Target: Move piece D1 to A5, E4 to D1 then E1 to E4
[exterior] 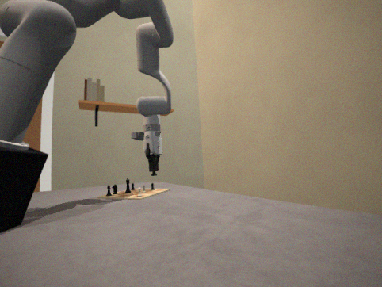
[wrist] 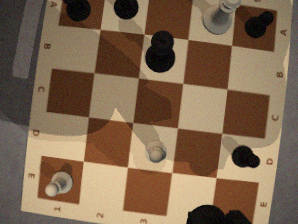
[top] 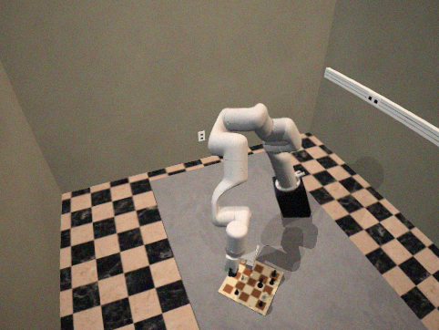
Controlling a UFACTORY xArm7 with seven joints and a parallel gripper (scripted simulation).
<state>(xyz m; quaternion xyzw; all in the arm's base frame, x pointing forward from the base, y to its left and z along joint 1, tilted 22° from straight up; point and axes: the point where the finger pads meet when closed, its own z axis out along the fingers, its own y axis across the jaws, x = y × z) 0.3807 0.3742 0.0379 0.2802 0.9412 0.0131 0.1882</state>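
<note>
Black chess piece from E4 [exterior: 154,174] [wrist: 206,214] hangs base down beneath my gripper [top: 232,273] [exterior: 154,168] [wrist: 215,218], whose jaws are closed on it. I judge the high carry is meant to clear its neighbours on the board [top: 222,290] [exterior: 160,193] [wrist: 30,195]. A black piece on A5 [top: 260,304] [exterior: 133,186] [wrist: 255,26] suggests the first transfer is done. D1 stands free for the held piece, while the white pawn on E1 [top: 243,262] [exterior: 139,192] [wrist: 63,182] awaits E4. Its grip looks upright, though the wrist view crops it.
</note>
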